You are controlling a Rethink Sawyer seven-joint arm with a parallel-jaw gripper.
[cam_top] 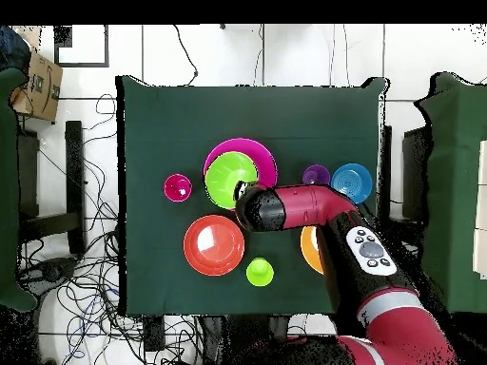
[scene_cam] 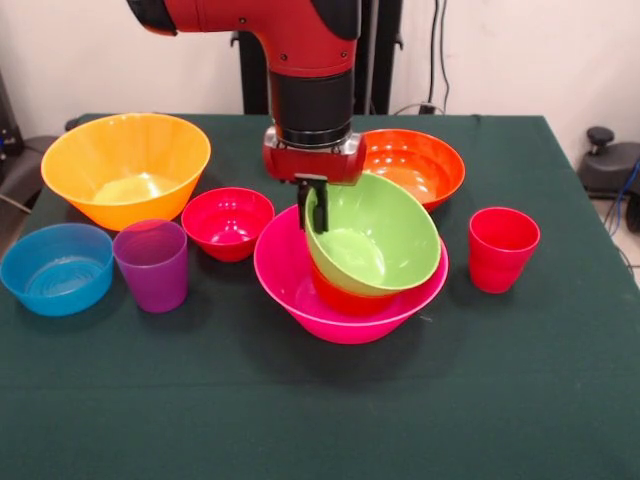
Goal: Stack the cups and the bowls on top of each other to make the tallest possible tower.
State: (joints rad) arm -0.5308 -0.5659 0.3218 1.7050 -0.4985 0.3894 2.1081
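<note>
Gripping the green bowl [scene_cam: 375, 243] by its rim, the tool [scene_cam: 313, 205] had its fingers pinched over that rim on the side nearer the robot. Green bowl sat tilted, its open face leaning toward the camera in the front view, resting inside the pink bowl [scene_cam: 290, 278] on top of a small orange-red bowl [scene_cam: 335, 296] nested there. That pile formed the tower, roughly mid-worktop [scene_cam: 300, 420].

Front view: large yellow-orange bowl [scene_cam: 125, 165] at far left, blue bowl [scene_cam: 57, 267] in front of it, purple cup [scene_cam: 152, 264] just beside the blue bowl. Small red bowl [scene_cam: 227, 222] sat between the purple cup and the pink bowl, close to the pink rim. Wide orange-red bowl [scene_cam: 420, 165] stood behind the tower, partly hidden by the green bowl. Red cup [scene_cam: 502, 248] stood apart to the right.

Overhead: lime cup [cam_top: 260, 272] stood near the worktop's robot-side edge, beside the orange-red bowl. Arm [cam_top: 314, 209] covered most of the yellow-orange bowl in that view.
</note>
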